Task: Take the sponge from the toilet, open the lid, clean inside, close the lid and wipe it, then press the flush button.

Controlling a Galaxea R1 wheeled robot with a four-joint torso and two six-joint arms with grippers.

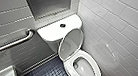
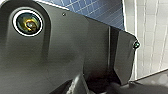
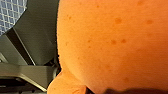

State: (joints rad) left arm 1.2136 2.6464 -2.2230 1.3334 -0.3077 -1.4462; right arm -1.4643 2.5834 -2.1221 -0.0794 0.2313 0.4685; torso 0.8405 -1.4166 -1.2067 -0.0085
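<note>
- I see a glossy dark-grey plate (image 2: 62, 55) on my left wrist.
- Its round fitting (image 2: 28, 23): white ring, amber centre.
- Small greenish screw (image 2: 136, 45) at one corner.
- Right wrist: grey-green bar (image 3: 27, 72).

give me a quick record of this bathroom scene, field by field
toilet: white, seat down, bowl open
lid: raised, leaning back toward the tank
flush button: dark, on the tank's top
sponge: orange, close up to the right wrist camera
grab bar: metal, to the tank's left in the head view
floor: dark small tiles
</note>
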